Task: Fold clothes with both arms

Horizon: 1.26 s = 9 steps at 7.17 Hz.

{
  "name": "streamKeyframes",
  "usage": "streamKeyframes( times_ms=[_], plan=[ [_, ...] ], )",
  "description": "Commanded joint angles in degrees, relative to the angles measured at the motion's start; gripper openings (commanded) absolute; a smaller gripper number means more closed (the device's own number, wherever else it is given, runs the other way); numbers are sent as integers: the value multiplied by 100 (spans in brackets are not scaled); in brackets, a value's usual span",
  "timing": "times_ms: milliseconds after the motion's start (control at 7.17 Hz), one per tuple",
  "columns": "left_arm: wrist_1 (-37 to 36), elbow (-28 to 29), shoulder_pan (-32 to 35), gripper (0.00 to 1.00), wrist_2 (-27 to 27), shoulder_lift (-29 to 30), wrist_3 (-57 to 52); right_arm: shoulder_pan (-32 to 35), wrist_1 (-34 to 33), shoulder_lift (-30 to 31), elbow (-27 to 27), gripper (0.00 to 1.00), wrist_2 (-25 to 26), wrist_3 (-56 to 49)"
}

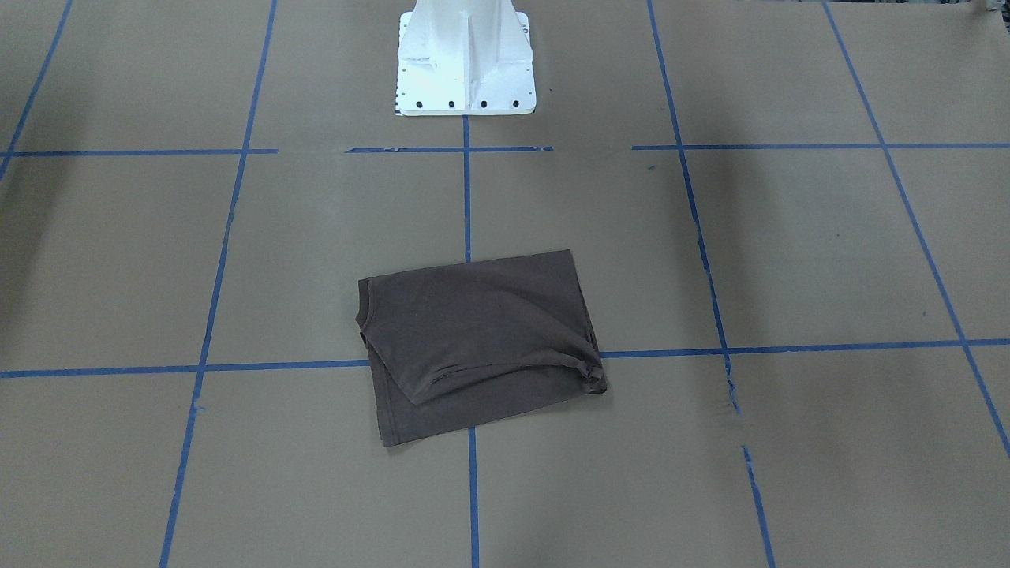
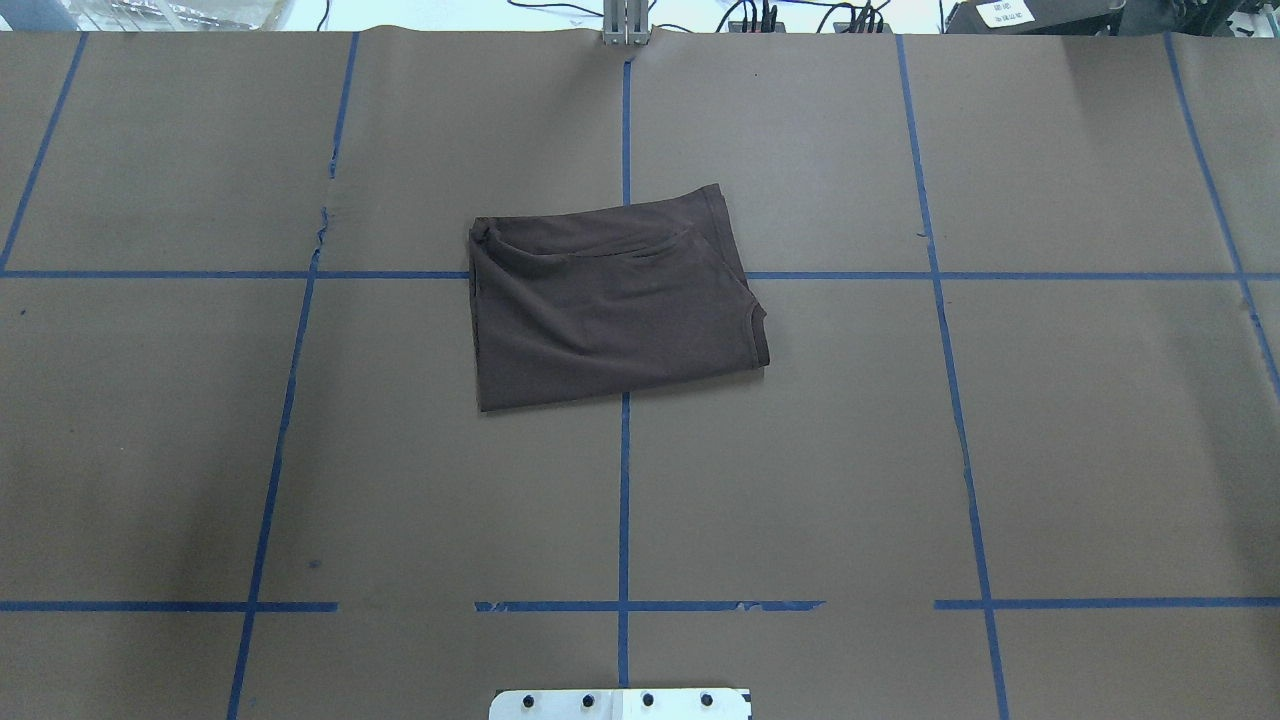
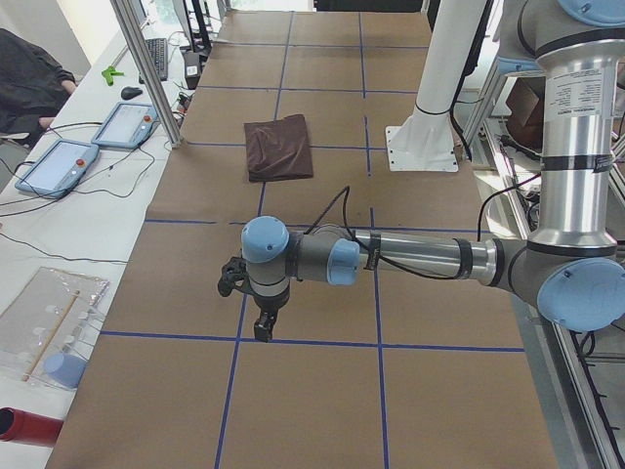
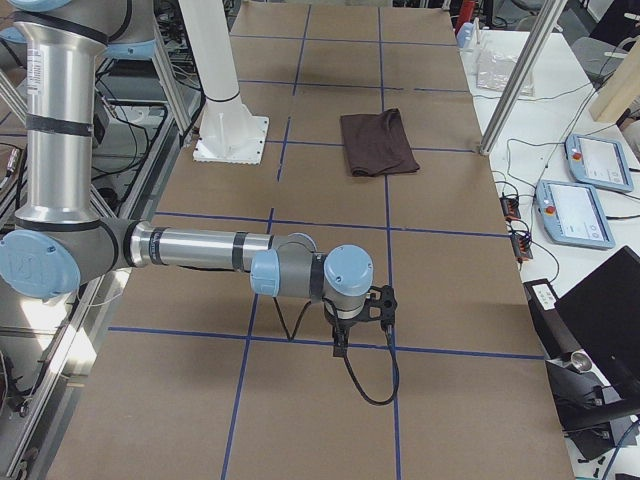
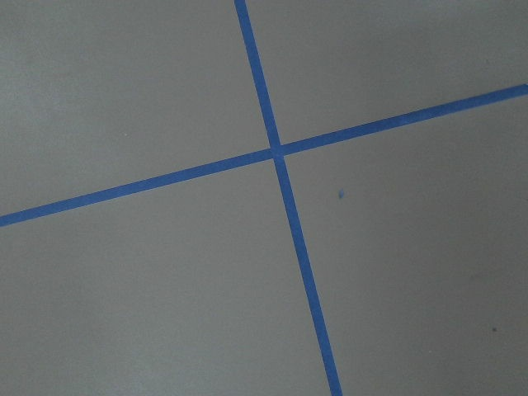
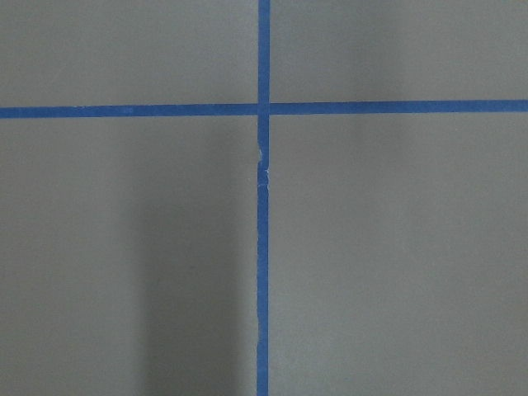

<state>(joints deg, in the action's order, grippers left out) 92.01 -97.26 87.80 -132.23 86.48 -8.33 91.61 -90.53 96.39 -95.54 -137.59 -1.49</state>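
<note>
The dark brown T-shirt (image 1: 477,343) lies folded into a rough rectangle near the middle of the table, its collar at the robot's right. It also shows in the overhead view (image 2: 610,300) and in both side views (image 3: 278,147) (image 4: 378,142). No arm touches it. My left gripper (image 3: 264,327) hangs point-down above a blue tape line far toward the table's left end. My right gripper (image 4: 340,345) hangs the same way far toward the right end. Both are open. Both wrist views show only brown paper and tape crossings.
The table is covered in brown paper (image 2: 1050,450) with a blue tape grid (image 2: 624,500). The white base pedestal (image 1: 465,63) stands at the robot's side. Teach pendants (image 3: 59,161) and cables lie on the white bench past the far edge. A seated person (image 3: 29,83) is there.
</note>
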Motion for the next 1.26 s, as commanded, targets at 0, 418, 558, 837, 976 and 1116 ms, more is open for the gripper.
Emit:
streamKeyframes(
  times_ms=[0, 418, 558, 837, 976, 1116],
  plan=[
    [1, 5, 0, 100, 4, 0, 7, 6, 0, -6, 0, 100, -22, 8],
    [-8, 23, 0, 100, -22, 0, 77, 6, 0, -6, -61, 100, -31, 43],
    [-8, 6, 0, 100, -39, 9, 739, 6, 0, -6, -61, 100, -39, 43],
    [1, -21, 0, 100, -48, 9, 1036, 6, 0, 3, -61, 100, -48, 43],
    [1, -30, 0, 100, -57, 9, 1036, 6, 9, 20, -61, 100, -31, 43],
    [1, -30, 0, 100, -57, 9, 1036, 6, 9, 29, -61, 100, -31, 43]
  ],
)
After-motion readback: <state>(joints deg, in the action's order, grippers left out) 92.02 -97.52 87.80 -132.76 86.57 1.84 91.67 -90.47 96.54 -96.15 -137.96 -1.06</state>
